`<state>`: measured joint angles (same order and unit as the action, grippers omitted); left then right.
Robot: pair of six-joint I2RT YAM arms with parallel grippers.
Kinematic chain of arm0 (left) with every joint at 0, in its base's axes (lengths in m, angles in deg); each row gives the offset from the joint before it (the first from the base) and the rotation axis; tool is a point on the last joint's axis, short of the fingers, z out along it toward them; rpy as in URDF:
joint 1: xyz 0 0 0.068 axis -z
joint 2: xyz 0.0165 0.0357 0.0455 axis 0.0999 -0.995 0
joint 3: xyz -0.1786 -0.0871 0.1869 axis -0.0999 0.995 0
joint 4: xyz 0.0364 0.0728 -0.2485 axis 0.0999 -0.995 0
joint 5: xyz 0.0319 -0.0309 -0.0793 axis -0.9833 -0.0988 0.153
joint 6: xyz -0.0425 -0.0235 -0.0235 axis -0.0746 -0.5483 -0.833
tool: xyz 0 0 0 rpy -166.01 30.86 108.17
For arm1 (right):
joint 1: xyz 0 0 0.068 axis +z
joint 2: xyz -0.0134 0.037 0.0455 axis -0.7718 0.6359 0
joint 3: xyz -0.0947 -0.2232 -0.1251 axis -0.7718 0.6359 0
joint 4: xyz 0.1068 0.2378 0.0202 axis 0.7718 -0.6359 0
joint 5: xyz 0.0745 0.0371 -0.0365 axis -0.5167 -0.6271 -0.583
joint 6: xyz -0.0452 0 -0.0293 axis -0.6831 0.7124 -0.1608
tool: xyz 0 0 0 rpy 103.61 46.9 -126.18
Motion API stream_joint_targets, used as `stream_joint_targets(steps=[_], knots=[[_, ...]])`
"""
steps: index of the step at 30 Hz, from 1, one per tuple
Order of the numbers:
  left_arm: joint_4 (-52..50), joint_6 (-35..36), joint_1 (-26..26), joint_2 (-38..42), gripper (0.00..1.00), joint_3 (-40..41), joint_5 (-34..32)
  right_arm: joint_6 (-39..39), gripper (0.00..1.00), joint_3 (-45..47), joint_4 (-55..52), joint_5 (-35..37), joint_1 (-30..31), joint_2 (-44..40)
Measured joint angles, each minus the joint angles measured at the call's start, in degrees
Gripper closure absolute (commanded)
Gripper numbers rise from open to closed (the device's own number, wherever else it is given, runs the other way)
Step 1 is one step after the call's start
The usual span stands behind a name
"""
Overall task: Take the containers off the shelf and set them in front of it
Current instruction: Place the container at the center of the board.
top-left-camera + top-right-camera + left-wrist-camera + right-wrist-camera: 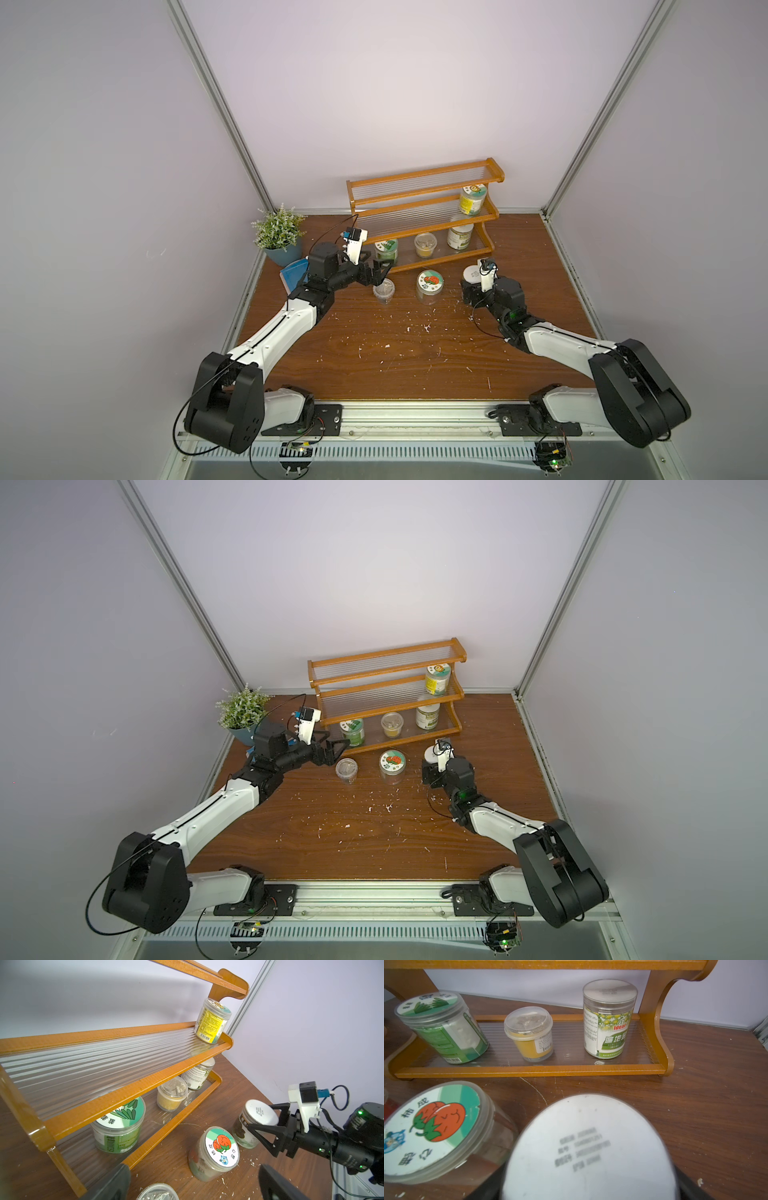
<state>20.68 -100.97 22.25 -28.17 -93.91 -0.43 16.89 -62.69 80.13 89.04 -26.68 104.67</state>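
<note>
Left jaws are gaping wide, hovering beside green-lidded clear plastic jar (386, 249) on lowest tier of orange-brown wooden shelf (124, 1093), frame centre | right jaws are clasping white-lidded clear jar (471, 274) standing on brown worktop (374, 353), right of centre | likely best technique: straddling the body squarely, lifting over the front rail (529, 1071) before withdrawing

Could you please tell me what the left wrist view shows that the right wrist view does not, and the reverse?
Only the left wrist view: the yellow-labelled jar on the shelf's middle tier, and the right gripper from outside, gripping the white-lidded jar. Only the right wrist view: the readable "Ideal" label on the tall jar. Both: the green-lidded jar, the yellow cup, the orange-fruit-lidded jar, the white-lidded jar and the shelf's bottom tier.
</note>
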Motion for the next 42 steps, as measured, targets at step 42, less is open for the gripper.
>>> stream_joint_targets(steps=[42], knots=[[-0.5,0.7,0.1,-0.9,0.00,0.0,0.0,3.6,0.01,-1.8,1.1,3.1,-0.8,1.2]])
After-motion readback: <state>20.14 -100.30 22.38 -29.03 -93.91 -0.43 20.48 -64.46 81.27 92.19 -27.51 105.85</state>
